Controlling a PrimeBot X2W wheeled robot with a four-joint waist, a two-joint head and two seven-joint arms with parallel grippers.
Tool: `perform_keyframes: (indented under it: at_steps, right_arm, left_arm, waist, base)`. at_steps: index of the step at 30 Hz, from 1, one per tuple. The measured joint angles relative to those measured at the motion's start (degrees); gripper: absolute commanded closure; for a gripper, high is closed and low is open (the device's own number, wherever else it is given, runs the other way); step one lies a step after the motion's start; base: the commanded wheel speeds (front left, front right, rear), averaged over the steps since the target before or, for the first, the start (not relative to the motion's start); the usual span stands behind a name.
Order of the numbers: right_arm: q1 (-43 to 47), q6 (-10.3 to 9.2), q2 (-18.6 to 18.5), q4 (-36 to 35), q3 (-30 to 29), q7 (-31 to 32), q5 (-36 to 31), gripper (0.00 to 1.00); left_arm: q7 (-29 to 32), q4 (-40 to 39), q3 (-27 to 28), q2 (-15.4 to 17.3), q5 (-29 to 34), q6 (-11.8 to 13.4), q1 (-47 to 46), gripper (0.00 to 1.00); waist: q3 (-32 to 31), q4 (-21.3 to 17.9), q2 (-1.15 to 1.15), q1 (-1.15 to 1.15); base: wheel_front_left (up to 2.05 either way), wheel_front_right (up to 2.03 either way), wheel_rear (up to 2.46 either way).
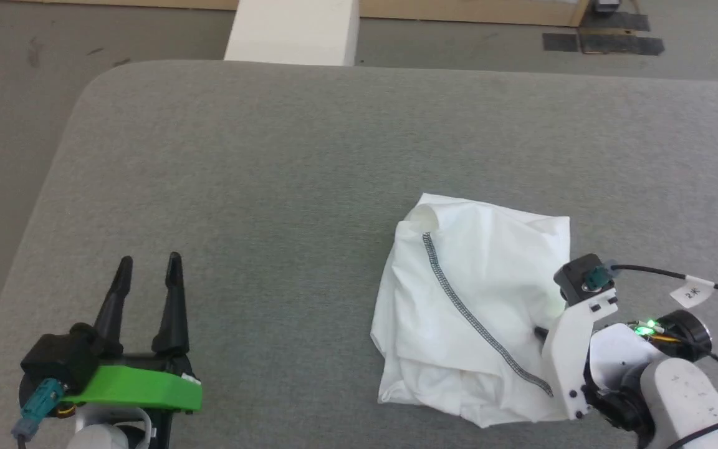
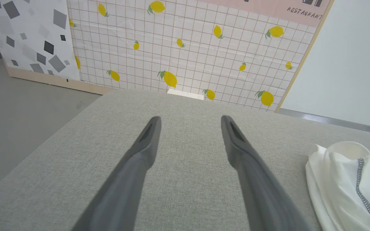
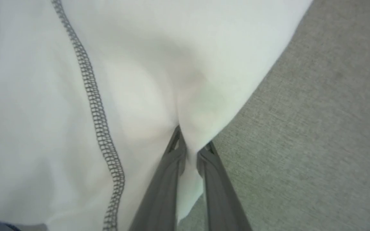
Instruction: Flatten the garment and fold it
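Garment on counter: the white thin-fabric long-sleeved shirt (image 1: 477, 312) is lying bunched and folded over itself on the right side of the grey cloth-covered counter (image 1: 272, 156), near its front edge.
Risk: the pinch is taking only a narrow fold at the heap's right border, so a pull is likely to let the thin cloth slip free. If several layers are caught, the whole bundle may drag along instead of opening out.
Right arm: the pale forearm is reaching in from the lower right, wrist angled down onto the cloth.
Left arm: it is hovering low at the lower left, well apart from the shirt.
Right gripper (image 3: 193, 138): its dark fingers are clenching a fold of the shirt, cloth running between them.
Left gripper (image 1: 149, 259): its fingers are spreading wide, holding nothing, pointing across bare counter.
Seam: the dark grey zigzag stitching (image 1: 471, 318) is running diagonally across the top layer.
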Motion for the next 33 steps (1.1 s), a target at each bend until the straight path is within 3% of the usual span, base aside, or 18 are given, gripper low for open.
perform_keyframes:
  at_steps: [6,16,25,33]
  right_arm:
    - [-5.4,-0.02,-10.3,-2.0,9.0,3.5,4.6,1.0]
    - [-21.0,-0.01,-13.9,6.6,11.3,0.8,9.1,1.0]
    - [-29.3,-0.01,-19.3,15.6,1.9,-2.4,5.3,1.0]
    - [-32.0,-0.01,-21.1,21.0,-13.3,-4.8,-1.2,1.0]
  left_arm:
    - [0.0,-1.7,3.0,0.7,-0.4,0.4,0.2,0.0]
    - [1.3,-6.5,4.2,2.9,-0.2,1.1,-3.4,0.0]
    - [5.8,-13.7,4.6,6.9,0.8,1.7,-7.2,0.0]
    - [8.3,-19.4,7.4,9.3,1.0,3.1,-6.9,0.0]
  waist:
    - [0.2,-5.6,0.0,0.0]
    - [3.4,-18.4,0.0,0.0]
    - [12.2,-24.3,0.0,0.01]
    - [21.4,-24.7,0.0,0.01]
  base:
    - [0.0,0.0,0.0]
    - [0.0,0.0,0.0]
    - [0.0,0.0,0.0]
    - [0.0,0.0,0.0]
